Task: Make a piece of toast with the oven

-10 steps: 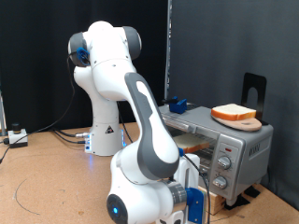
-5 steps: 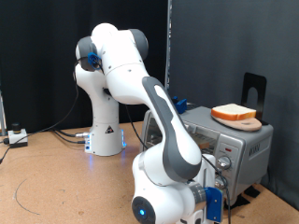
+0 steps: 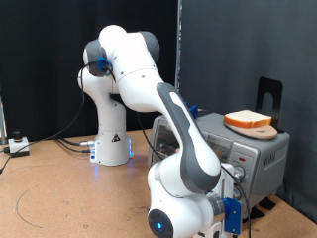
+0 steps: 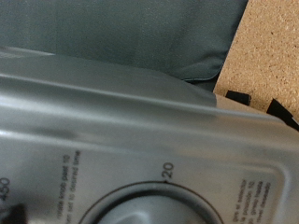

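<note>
At the exterior view's left, cables (image 3: 69,142) ran across the wooden table (image 3: 50,183) toward the white arm's base (image 3: 111,139). From there the arm (image 3: 149,89) arched over to the exterior view's right and came down low in front of the oven (image 3: 260,159), its big white wrist filling the bottom of the picture. The gripper's fingers were hidden behind that wrist, but the jaws stood wide apart; I could not tell whether they touched anything.

Further right, the oven sat on the table with its knobs (image 3: 237,175) facing the arm's hand. On its roof lay a tan wooden board (image 3: 256,129) carrying an orange-rimmed slice (image 3: 246,119). A black stand (image 3: 269,95) rose behind it. The piece of toast itself could be made out in the exterior view.

The wrist view looked closely at the oven's control panel (image 4: 140,159): a grey dial (image 4: 149,207) ringed with printed numbers, and table surface beyond the oven's edge.
</note>
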Controlling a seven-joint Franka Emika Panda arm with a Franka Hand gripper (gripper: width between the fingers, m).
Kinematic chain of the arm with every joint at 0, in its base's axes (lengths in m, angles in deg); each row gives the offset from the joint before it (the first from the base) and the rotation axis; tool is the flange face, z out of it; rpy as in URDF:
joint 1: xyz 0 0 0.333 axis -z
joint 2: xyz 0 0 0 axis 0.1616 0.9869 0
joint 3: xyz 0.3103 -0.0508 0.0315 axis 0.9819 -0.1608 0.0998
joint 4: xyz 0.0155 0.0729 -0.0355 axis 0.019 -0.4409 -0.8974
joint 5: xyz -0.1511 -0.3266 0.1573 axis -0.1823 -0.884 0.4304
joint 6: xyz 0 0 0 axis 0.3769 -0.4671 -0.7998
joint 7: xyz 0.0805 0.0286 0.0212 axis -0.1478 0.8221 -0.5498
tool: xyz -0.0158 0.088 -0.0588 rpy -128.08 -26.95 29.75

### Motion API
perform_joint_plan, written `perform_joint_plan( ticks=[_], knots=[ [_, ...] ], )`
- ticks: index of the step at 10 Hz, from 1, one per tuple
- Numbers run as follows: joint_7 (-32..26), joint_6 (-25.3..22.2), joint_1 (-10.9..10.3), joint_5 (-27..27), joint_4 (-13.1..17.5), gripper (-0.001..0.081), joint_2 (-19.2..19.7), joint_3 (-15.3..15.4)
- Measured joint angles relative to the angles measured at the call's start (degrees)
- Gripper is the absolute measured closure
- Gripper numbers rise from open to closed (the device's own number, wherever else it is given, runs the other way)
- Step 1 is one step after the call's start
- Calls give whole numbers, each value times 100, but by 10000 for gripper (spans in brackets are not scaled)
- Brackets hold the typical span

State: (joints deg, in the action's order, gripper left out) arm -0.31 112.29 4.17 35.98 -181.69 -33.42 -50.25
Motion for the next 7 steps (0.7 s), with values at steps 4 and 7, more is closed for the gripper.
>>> perform_joint_plan(
  ticks=[4, 7],
  knots=[
    [96, 68, 11, 13, -90, 404, -8, -17],
    [246, -51, 19, 26, -94, 703, -52, -10]
  ],
)
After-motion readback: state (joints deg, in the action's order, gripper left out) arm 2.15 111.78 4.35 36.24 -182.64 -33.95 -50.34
